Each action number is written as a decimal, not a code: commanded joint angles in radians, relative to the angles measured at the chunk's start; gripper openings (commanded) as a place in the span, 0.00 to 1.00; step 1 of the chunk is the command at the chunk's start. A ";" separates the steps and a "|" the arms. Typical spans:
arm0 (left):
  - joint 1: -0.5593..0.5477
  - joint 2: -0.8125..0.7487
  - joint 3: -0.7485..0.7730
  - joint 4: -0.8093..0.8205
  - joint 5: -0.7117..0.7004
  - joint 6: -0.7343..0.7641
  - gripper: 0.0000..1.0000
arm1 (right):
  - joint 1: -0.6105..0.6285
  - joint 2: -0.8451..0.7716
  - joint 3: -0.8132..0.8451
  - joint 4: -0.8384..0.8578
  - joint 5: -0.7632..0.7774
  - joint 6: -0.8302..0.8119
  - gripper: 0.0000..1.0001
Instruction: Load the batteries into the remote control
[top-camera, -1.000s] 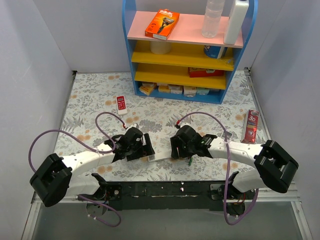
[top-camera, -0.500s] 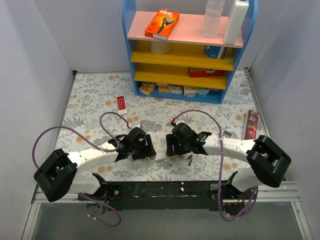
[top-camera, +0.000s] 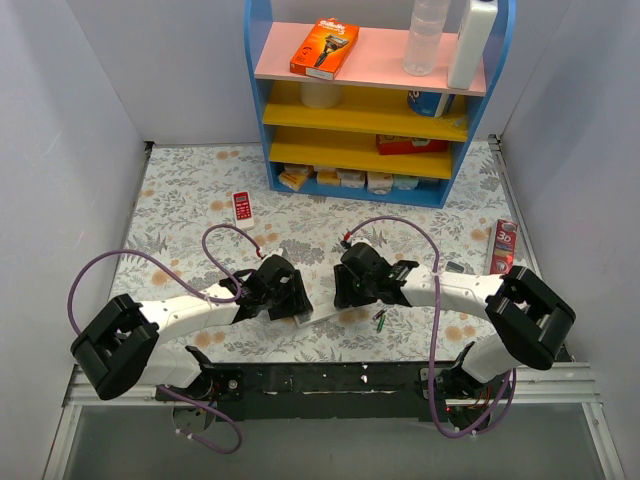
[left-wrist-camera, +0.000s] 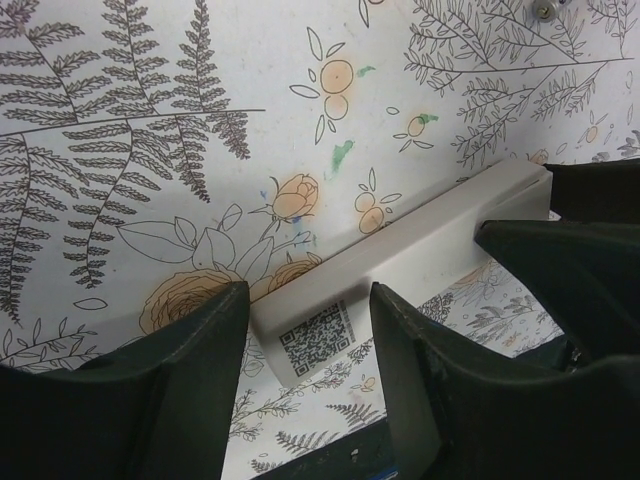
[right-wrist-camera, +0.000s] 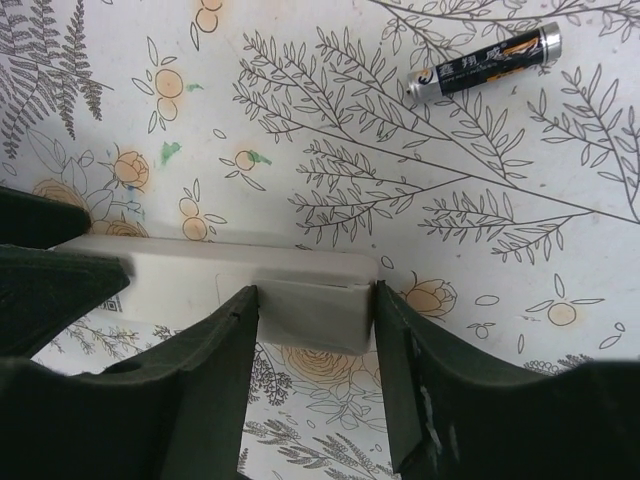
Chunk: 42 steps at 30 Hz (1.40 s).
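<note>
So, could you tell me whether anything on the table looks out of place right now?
Nothing looks damaged or spilled. One battery lies loose on the floral mat, apart from the remote control, which the left gripper and right gripper clamp at opposite ends, plain back up.

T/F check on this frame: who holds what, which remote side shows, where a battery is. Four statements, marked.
1. The left tool and right tool each clamp one end of the remote control. True.
2. The remote control's buttons face the left wrist camera. False: a plain white side with a QR label shows.
3. A battery lies loose on the table, apart from the remote control. True.
4. The left tool holds the red-and-white remote. False: it lies on the table near the shelf, apart from both tools.
</note>
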 joint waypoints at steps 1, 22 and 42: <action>-0.008 0.045 -0.051 -0.066 -0.014 -0.003 0.50 | 0.014 0.042 -0.010 -0.063 0.012 -0.012 0.51; -0.010 -0.162 -0.029 -0.155 -0.061 -0.074 0.79 | 0.017 -0.044 -0.007 -0.053 -0.005 0.002 0.45; -0.033 -0.001 -0.041 -0.057 -0.008 -0.069 0.47 | 0.037 -0.012 0.018 -0.023 -0.019 0.029 0.67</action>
